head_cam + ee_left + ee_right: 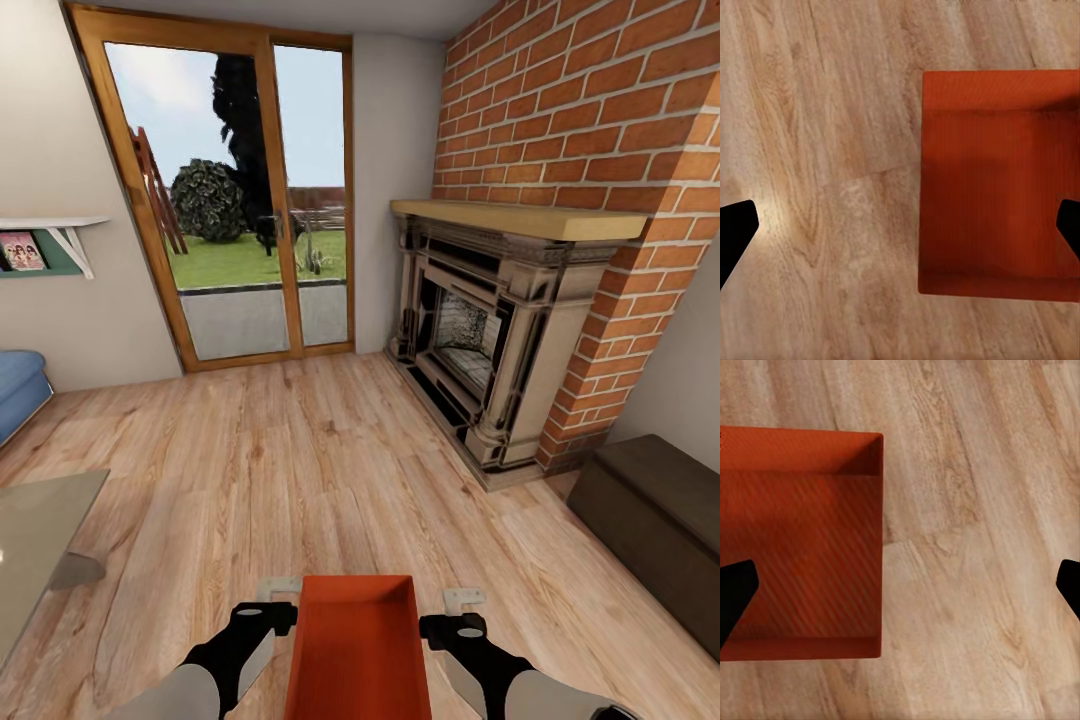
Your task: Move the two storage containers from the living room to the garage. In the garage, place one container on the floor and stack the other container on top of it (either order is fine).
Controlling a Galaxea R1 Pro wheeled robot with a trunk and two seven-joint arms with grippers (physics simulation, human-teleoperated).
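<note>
Here, bottom centre of the frame, left gripper (268, 606) and right gripper (452, 612) flank an orange-red container (358, 640) over wood floor (300, 460), both claws spread wide, unclamped.

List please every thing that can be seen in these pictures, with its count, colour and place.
Orange-red rectangular open-top storage container: one, orange-red, between the two grippers, above the floor.
Light wood-plank floor: one, pale brown, across the room.
Red brick fireplace: one, red brick with a dark surround and pale wooden mantel, right wall.
Wood-framed glass door: one, orange-brown frame, far wall, garden behind it.
Blue sofa: one, blue, left edge.
Glass table: one, greyish, lower left.
White wall shelf: one, white, left wall.
Dark brown low chest: one, dark brown, lower right.
Left gripper: one, black, at the container's left wall, fingers spread.
Right gripper: one, black, at the container's right wall, fingers spread.
</note>
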